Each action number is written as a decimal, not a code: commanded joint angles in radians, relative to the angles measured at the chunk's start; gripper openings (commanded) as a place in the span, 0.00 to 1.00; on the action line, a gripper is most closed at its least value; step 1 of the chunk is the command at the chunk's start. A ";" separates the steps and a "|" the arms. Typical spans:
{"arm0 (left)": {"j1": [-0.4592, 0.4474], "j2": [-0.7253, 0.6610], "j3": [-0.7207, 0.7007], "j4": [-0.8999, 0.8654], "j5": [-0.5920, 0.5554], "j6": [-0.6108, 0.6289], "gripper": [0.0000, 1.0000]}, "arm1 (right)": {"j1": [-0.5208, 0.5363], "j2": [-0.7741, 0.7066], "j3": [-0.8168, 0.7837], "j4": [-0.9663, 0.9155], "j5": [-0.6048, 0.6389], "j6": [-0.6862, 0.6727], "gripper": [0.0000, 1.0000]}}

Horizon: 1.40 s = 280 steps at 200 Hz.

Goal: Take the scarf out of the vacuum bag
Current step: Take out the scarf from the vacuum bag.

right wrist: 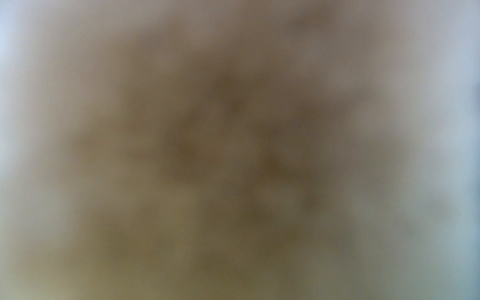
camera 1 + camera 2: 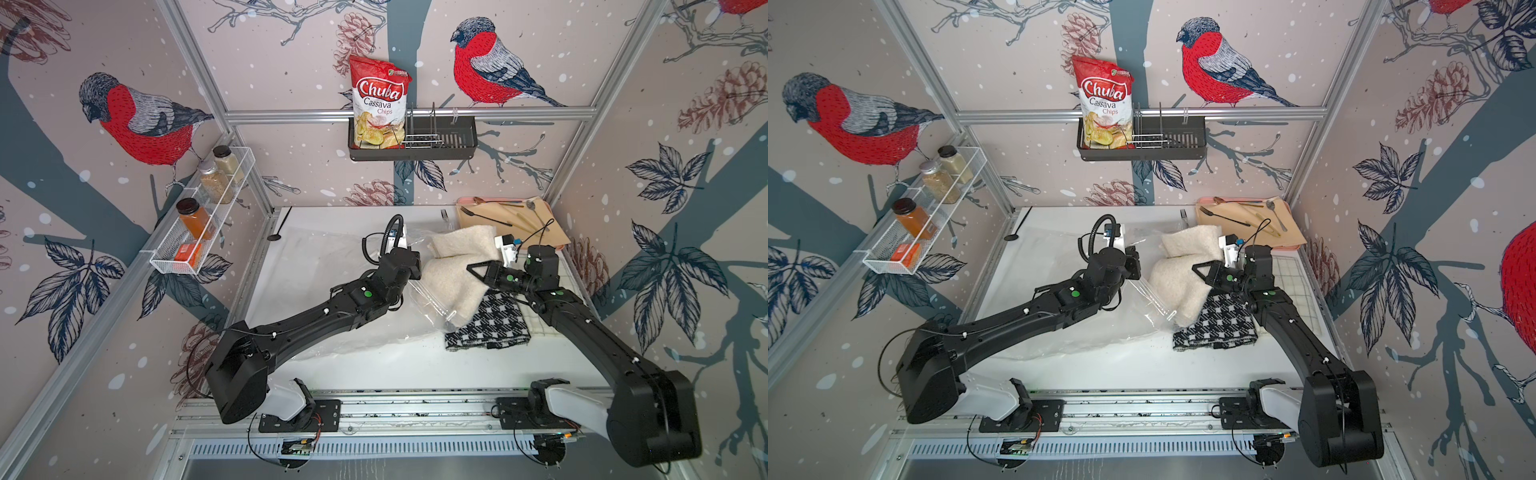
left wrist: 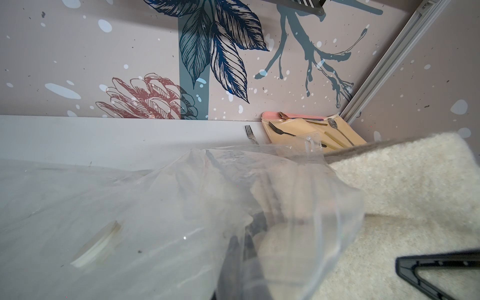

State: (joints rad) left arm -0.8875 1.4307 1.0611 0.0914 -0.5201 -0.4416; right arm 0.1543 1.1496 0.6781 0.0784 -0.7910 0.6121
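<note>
— Nearest us runs the mounting rail (image 2: pixel 395 409), carrying both arm bases. Reading from the left, what do we label first?

— On the left wall, the wire spice rack (image 2: pixel 166 259). Then comes the left arm (image 2: pixel 291 328), which reaches over the vacuum bag (image 2: pixel 328 253). We see the bag lying flat on the white table (image 2: pixel 374 365), left of centre, with its open end turned to the right. Its white valve cap (image 3: pixel 96 246) shows in the left wrist view.

— And the left gripper (image 2: pixel 417 271)?

— Its jaws are closed on the clear film at the bag's mouth. In the left wrist view the film tents up over the fingers, which we make out only as dark shapes through the plastic.

— Next to the right?

— The cream scarf (image 2: pixel 453 270), folded on itself. In both top views most of it lies outside the bag, just right of the mouth, and its near end sits under the film.

— The right gripper (image 2: pixel 473 270)?

— It is at the scarf with its jaws drawn nearly together. Whether a fold is pinched between them we cannot tell, since the right wrist view is only a tan blur.

— Farther right?

— A black-and-white checked cloth (image 2: pixel 490 324) lies touching the scarf, partly under the right arm (image 2: pixel 582 324). In the far right corner stands a tray (image 2: pixel 552 230) of cutlery, with a loose fork (image 2: pixel 444 215) just left of it.
</note>
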 commanded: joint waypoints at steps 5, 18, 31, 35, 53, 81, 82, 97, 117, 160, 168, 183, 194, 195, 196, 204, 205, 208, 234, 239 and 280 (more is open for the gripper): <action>-0.001 -0.004 0.004 0.002 -0.017 -0.014 0.00 | -0.026 -0.030 -0.012 0.118 -0.073 0.074 0.00; -0.001 -0.004 0.005 0.002 -0.017 -0.017 0.00 | -0.037 -0.039 -0.021 0.144 -0.094 0.101 0.00; -0.001 -0.004 0.004 0.004 -0.016 -0.016 0.00 | -0.042 -0.048 -0.030 0.178 -0.112 0.133 0.00; -0.001 -0.003 0.004 0.005 -0.016 -0.016 0.00 | -0.042 -0.050 -0.034 0.196 -0.123 0.148 0.00; -0.001 -0.003 0.006 0.005 -0.014 -0.016 0.00 | -0.045 -0.063 -0.053 0.282 -0.153 0.222 0.00; -0.001 -0.005 0.004 0.005 -0.014 -0.014 0.00 | -0.054 -0.089 -0.083 0.431 -0.190 0.346 0.00; -0.002 -0.005 0.004 0.004 -0.014 -0.014 0.00 | -0.055 -0.089 -0.085 0.438 -0.193 0.354 0.00; -0.001 -0.009 0.002 0.003 -0.016 -0.016 0.00 | -0.069 -0.103 -0.111 0.561 -0.215 0.457 0.00; -0.002 -0.015 -0.002 0.005 -0.014 -0.018 0.00 | -0.094 -0.117 -0.123 0.665 -0.231 0.553 0.00; -0.001 -0.021 0.001 0.005 -0.012 -0.013 0.00 | -0.150 -0.145 -0.137 0.858 -0.261 0.739 0.00; -0.001 -0.025 0.000 0.008 -0.014 -0.012 0.00 | -0.166 -0.157 -0.135 0.881 -0.264 0.765 0.00; -0.001 -0.030 -0.002 0.008 -0.021 -0.010 0.00 | -0.209 -0.186 -0.120 0.872 -0.264 0.780 0.00; -0.001 -0.033 0.000 0.008 -0.023 -0.007 0.00 | -0.244 -0.213 -0.095 0.808 -0.260 0.754 0.00; -0.001 -0.033 0.001 0.007 -0.023 -0.007 0.00 | -0.247 -0.215 -0.092 0.796 -0.259 0.748 0.00; -0.001 -0.033 0.001 0.006 -0.023 -0.007 0.00 | -0.251 -0.218 -0.089 0.785 -0.260 0.743 0.00; -0.001 -0.036 0.006 0.006 -0.023 -0.003 0.00 | -0.277 -0.239 -0.064 0.700 -0.253 0.694 0.00; -0.001 -0.036 0.006 0.006 -0.023 -0.002 0.00 | -0.279 -0.242 -0.061 0.691 -0.252 0.687 0.00; -0.001 -0.036 0.008 0.005 -0.023 -0.002 0.00 | -0.289 -0.251 -0.051 0.655 -0.246 0.664 0.00; -0.001 -0.046 0.027 0.003 -0.029 0.011 0.00 | -0.343 -0.320 0.044 0.315 -0.156 0.442 0.00; -0.001 -0.048 0.032 0.003 -0.029 0.016 0.00 | -0.347 -0.329 0.065 0.243 -0.129 0.394 0.00; 0.000 -0.059 0.087 -0.001 -0.015 0.039 0.00 | -0.351 -0.397 0.133 -0.013 0.087 0.190 0.00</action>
State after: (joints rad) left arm -0.8875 1.3811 1.1137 0.0662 -0.5255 -0.4198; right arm -0.1959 0.7769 0.7864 0.2604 -0.8597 0.9798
